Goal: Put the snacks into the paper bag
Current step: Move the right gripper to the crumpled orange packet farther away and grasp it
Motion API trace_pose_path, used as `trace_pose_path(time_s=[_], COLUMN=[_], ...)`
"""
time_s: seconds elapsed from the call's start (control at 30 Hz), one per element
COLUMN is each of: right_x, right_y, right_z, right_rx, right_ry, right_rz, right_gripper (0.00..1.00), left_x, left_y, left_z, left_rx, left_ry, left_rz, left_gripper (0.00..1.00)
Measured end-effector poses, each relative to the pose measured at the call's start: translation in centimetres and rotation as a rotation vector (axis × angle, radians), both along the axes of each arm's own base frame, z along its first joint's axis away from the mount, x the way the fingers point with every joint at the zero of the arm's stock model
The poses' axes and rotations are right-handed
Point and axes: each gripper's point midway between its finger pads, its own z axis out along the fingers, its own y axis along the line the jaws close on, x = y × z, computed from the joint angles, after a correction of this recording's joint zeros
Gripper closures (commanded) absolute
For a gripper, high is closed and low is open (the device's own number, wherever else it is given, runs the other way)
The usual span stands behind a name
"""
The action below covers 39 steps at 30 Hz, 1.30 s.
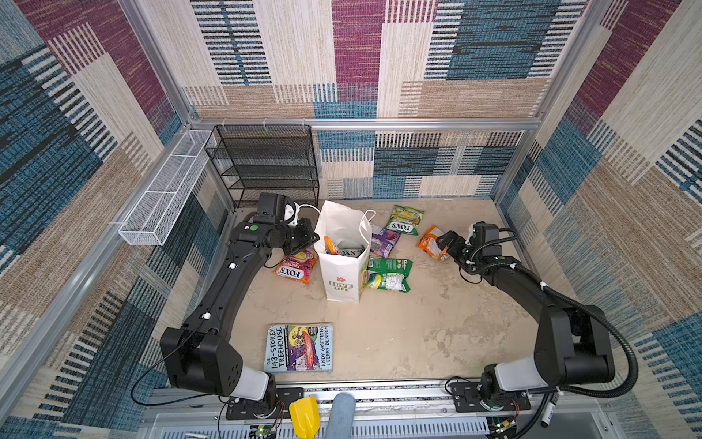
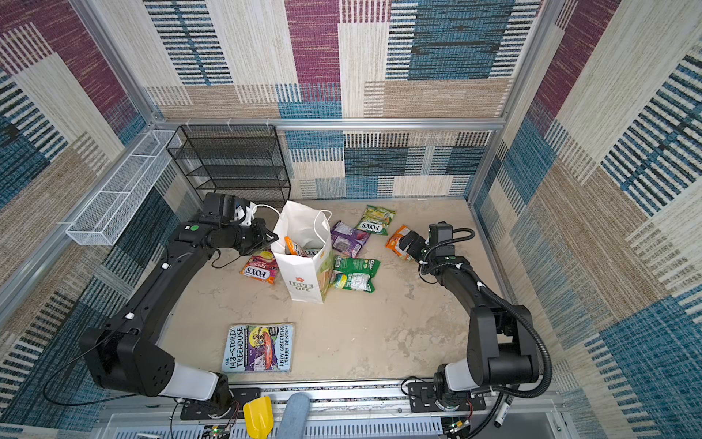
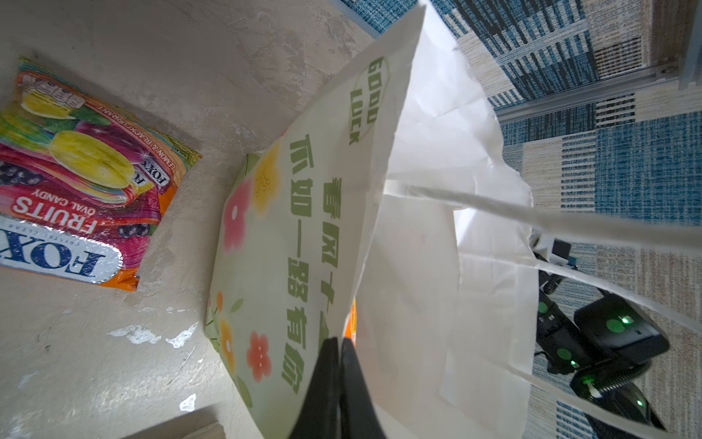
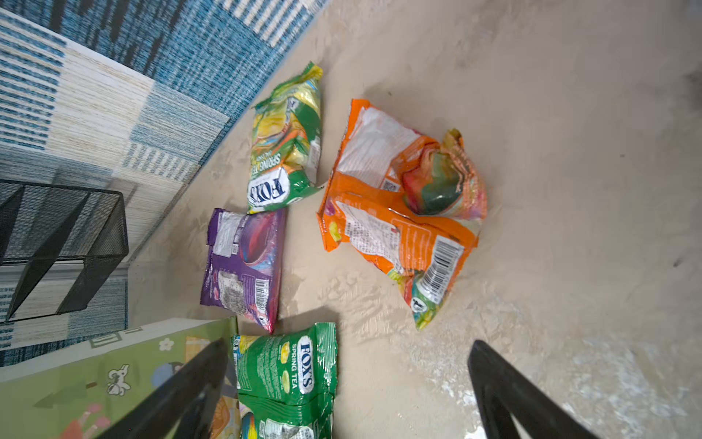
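Near mid-table, the paper bag [image 1: 342, 266] stands upright, seemingly because the left gripper [image 3: 337, 344] pinches its nine-o'clock rim, while the right gripper [image 4: 347, 344] hovers wide-jawed near the orange packet [image 4: 399, 213] at three o'clock, likely to grab it.

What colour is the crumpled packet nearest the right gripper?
Orange packet, clearest in the right wrist view.

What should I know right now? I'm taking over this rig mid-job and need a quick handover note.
The left gripper is shut on the paper bag at its rim; the bag stands upright.
The right gripper is open and empty, above the orange packet.
Done: at least two packets lie inside the bag.
To do: pink-red packet by the left arm; purple packet, yellow-green packet, green packet and the orange one on the other side.
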Motion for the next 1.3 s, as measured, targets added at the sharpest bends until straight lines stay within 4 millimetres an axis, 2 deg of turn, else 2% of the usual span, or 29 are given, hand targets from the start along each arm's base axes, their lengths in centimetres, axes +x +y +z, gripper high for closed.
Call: trace_pose_path(time_s=[0.23, 0.47, 0.6, 0.9, 1.0, 1.1, 1.3], right_x=[1.1, 2.2, 2.7, 3.4, 3.5, 3.5, 3.7], right_y=[-2.0, -2.3, -2.7, -2.3, -2.2, -2.1, -1.9], right_z=[-4.3, -6.4, -7.3, -8.0, -7.9, -7.9, -7.6], right_rx=[0.047, 0.089, 0.108, 0.141, 0.144, 0.144, 0.153], right_ry=[0.092, 0.120, 0.135, 0.133, 0.127, 0.125, 0.118], right_rz=[-0.039, -0.029, -0.033, -0.007, -0.003, 0.007, 0.021], right_gripper=[0.12, 0.25, 0.39, 0.65, 0.71, 0.84, 0.95], left_x=[0.0, 0.0, 0.0, 0.1, 0.2, 0.2, 0.2], left_y=[-0.1, -0.1, 0.0, 0.0, 0.0, 0.0, 0.1], left_z=[0.1, 0.0, 0.0, -0.2, -0.3, -0.3, -0.4], left_rx=[-0.005, -0.005, -0.005, -0.005, -0.006, -0.006, -0.006], left_ry=[0.000, 0.001, 0.002, 0.008, 0.010, 0.011, 0.012], left_rz=[-0.005, -0.004, -0.003, -0.001, -0.002, -0.001, 0.000], left_gripper=[1.00, 1.00, 1.00, 1.00, 1.00, 1.00, 1.00])
